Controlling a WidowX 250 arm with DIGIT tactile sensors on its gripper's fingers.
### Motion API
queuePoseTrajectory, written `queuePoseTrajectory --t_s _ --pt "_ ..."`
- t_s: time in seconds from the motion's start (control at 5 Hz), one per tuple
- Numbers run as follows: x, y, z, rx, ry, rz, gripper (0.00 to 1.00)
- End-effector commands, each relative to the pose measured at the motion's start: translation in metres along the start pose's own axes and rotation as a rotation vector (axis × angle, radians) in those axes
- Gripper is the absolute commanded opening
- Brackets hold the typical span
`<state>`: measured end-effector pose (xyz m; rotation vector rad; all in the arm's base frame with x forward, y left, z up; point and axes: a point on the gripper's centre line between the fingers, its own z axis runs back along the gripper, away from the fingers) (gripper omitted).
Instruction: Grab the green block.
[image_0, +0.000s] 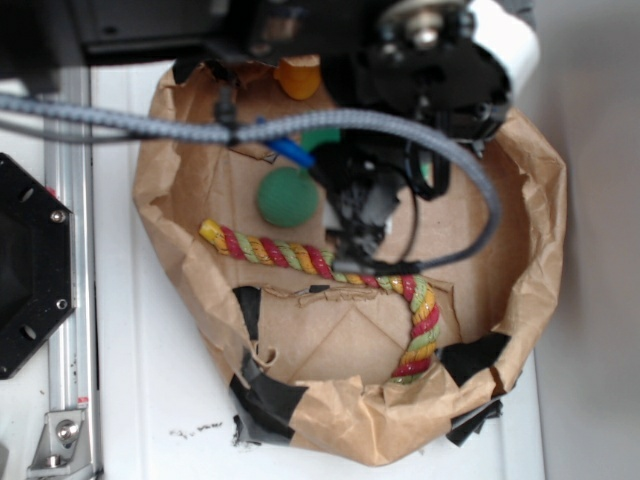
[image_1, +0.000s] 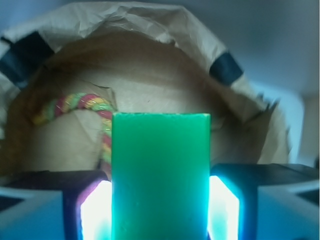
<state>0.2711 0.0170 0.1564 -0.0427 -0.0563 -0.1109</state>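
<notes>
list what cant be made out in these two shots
- Exterior view: the green block is almost wholly hidden beneath the arm and cable.
- Wrist view: the block's lower end is cut off by the bottom edge; glare whitens the fingers beside it.
- Exterior view: the orange object is half covered by the arm, shape unclear.

The exterior view looked straight down from overhead; the wrist view looked close along the fingers. Both shared the paper bowl (image_0: 545, 240) and rope (image_1: 82, 102).
</notes>
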Motion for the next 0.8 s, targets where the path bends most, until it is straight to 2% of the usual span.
queuePoseTrajectory --t_s 0.0,0.4,0.6 --pt "0.022 -0.012 0.006 -0.067 -0.017 0.174 0.0" --pt "0.02 -0.023 -0.005 -0.055 -0.019 0.151 0.0" --pt "0.019 -0.024 -0.01 -0.021 0.005 0.173 0.0"
